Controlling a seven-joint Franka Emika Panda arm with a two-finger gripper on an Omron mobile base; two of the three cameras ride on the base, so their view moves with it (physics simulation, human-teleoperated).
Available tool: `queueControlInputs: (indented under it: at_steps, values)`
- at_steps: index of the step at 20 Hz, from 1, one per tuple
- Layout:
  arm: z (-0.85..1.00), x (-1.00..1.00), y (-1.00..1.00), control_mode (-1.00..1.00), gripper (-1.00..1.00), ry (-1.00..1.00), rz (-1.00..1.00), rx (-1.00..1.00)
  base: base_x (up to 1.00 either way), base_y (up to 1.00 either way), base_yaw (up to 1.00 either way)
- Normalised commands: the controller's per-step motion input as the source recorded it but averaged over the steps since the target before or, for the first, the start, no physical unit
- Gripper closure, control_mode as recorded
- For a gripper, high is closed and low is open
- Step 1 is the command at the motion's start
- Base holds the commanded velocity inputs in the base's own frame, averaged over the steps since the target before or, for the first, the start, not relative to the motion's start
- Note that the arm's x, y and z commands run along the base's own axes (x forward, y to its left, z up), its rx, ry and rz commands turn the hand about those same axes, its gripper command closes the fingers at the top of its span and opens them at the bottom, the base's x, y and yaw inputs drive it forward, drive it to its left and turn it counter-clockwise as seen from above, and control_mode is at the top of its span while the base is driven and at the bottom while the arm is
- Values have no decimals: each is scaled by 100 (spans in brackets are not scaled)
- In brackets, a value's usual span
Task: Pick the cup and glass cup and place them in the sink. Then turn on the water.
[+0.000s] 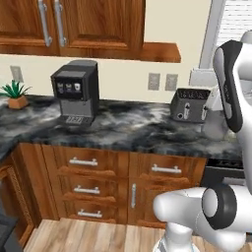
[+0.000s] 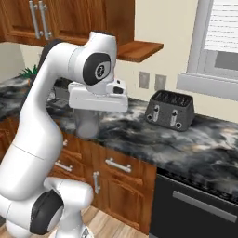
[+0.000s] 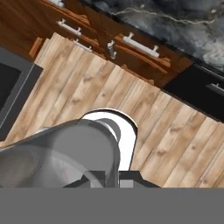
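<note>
Below white hand, tool (image 2: 88,122) clamped on translucent grey cylindrical glass cup (image 2: 87,124), upright, hanging over front edge of black marbled counter (image 2: 139,135); sink not visible.

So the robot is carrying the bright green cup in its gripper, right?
No, not the green one. The gripper is carrying the grey see-through glass cup, hanging under the hand in front of the counter. The right base view shows it.

one coffee machine (image 1: 75,92), one four-slot toaster (image 1: 189,105), one potted plant (image 1: 16,94) and one glass cup (image 2: 88,122) show. two wall outlets (image 1: 162,81) sit together, a third apart.
</note>
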Motion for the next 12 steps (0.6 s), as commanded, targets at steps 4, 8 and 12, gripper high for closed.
queueControlInputs:
  at_steps: [4, 8, 12]
  values:
    - [0, 0, 0, 100, 100, 0, 0, 0, 1, -89, -21]
    - [0, 0, 0, 100, 100, 0, 0, 0, -18, -100, -19]
    - [0, 0, 0, 100, 100, 0, 0, 0, -8, -100, -39]
